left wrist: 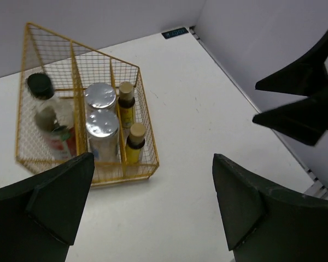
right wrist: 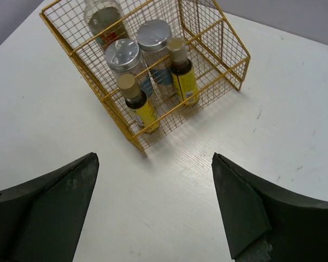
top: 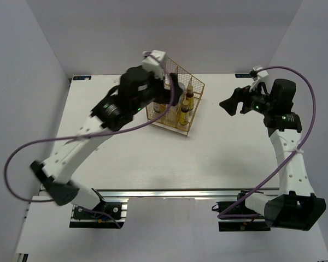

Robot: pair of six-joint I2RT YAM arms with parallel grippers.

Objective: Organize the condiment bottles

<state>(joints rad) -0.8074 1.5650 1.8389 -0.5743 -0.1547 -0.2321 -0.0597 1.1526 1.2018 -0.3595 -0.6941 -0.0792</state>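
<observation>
All five condiment bottles stand in the gold wire basket (top: pixel 199 83). Two yellow bottles (right wrist: pixel 139 103) (right wrist: pixel 181 71) fill one side compartment. Two white bottles with silver tops (right wrist: pixel 123 54) (right wrist: pixel 154 35) fill the middle one. The dark bottle with the red label (right wrist: pixel 104 19) stands in the far compartment. In the left wrist view they appear as yellow (left wrist: pixel 134 143), white (left wrist: pixel 102 128) and dark (left wrist: pixel 49 117). My left gripper (top: pixel 172 93) is open and empty above the basket. My right gripper (top: pixel 227 105) is open and empty, to the right of the basket.
The basket (left wrist: pixel 120 176) sits at the back middle of the white table (top: pixel 153 158). Grey walls enclose the table on the left, back and right. The right gripper's fingers (left wrist: pixel 300 93) show in the left wrist view. A metal rail (top: pixel 169 192) runs along the near edge.
</observation>
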